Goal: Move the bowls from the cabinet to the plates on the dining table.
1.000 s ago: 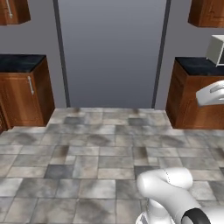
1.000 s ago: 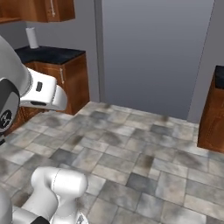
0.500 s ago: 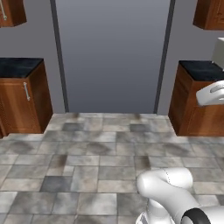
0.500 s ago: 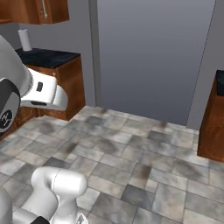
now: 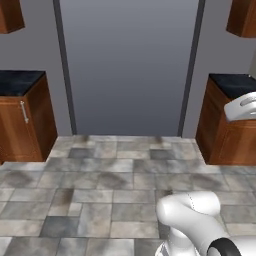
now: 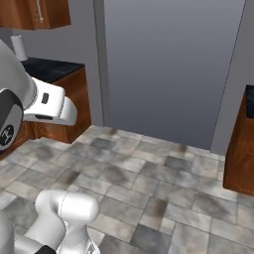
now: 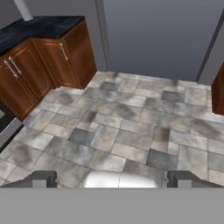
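The pincer (image 7: 111, 180) is standing wide and empty, its two dark tips hanging apart over the grey stone floor (image 7: 131, 127). Ahead, a tall grey panel (image 5: 127, 65) is filling the wall between low wood cupboards (image 5: 22, 122) with black marbled tops. Corners of brown wall cabinets (image 6: 34, 12) are showing up high; one carries a silver handle.

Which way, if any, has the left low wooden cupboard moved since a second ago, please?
No. The cupboard keeps its place beside the grey wall panel; the whole view shifted together, so the camera moved.
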Available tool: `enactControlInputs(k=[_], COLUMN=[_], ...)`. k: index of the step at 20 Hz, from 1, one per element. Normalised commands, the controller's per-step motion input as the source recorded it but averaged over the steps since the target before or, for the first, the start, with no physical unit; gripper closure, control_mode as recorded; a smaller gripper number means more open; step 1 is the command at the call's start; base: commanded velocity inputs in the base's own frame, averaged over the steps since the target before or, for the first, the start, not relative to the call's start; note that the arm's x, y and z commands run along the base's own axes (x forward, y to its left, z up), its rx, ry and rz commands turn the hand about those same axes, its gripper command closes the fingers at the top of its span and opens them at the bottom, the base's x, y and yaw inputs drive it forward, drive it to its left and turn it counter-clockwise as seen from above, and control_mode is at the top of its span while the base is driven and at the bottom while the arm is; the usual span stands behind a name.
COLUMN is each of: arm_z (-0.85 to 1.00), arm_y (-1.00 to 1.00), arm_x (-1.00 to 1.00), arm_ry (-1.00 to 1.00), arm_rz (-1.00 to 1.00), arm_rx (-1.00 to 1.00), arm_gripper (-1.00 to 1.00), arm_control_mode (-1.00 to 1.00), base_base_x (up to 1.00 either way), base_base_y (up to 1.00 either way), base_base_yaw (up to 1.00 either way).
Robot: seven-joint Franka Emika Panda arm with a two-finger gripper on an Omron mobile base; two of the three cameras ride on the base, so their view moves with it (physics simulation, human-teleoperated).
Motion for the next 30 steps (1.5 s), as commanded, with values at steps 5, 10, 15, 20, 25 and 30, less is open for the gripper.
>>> enactControlInputs(k=[5, 10, 15, 20, 25, 30], arm_z=[0.00, 0.00, 0.00, 0.00, 0.00, 0.00], arm_y=[0.00, 0.00, 0.00, 0.00, 0.00, 0.00], arm_x=[0.00, 0.00, 0.00, 0.00, 0.00, 0.00], arm_ry=[0.00, 0.00, 0.00, 0.00, 0.00, 0.00], arm_rz=[0.00, 0.00, 0.00, 0.00, 0.00, 0.00], arm_rx=[0.00, 0.00, 0.00, 0.00, 0.00, 0.00], arm_gripper=[-1.00, -1.00, -1.00, -1.00, -1.00, -1.00], arm_control_mode=[1.00, 1.00, 1.00, 1.00, 1.00, 1.00], base_base_x=[0.62, 0.62, 0.62, 0.62, 0.62, 0.62], base_base_y=[0.14, 0.16, 0.19, 0.24, 0.25, 0.25], base_base_yaw=[0.00, 0.00, 0.00, 0.00, 0.00, 0.01])
